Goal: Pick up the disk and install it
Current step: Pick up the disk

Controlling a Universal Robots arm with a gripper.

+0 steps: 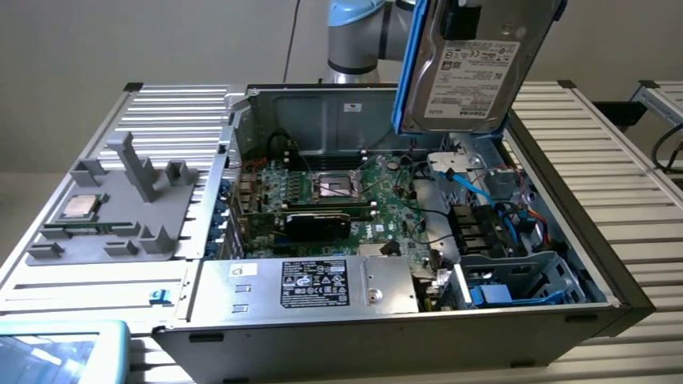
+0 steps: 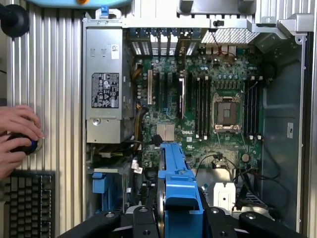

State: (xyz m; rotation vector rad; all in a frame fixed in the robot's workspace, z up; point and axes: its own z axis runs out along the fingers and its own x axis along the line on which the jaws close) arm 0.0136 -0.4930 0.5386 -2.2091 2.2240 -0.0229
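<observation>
**Disk held above the open computer**

The disk (image 1: 475, 72) hangs high over the far corner of the computer case (image 1: 309, 108), towards the exterior view's right. It stands nearly upright, white label facing the camera, with blue rails along its edges. The pale blue arm (image 1: 353, 36) rises behind it.

The case lies open on a ribbed metal table (image 1: 597, 160). Inside are a green circuit board (image 1: 395, 212) with an empty socket (image 1: 339, 186), a black card (image 1: 315, 226), a blue cable (image 1: 469, 188) and a metal cage (image 1: 533, 276). A silver box (image 1: 309, 284) with a black label sits at the near edge.

On the exterior view's left, a grey stand (image 1: 117, 208) carries a small square chip (image 1: 81, 206).
</observation>
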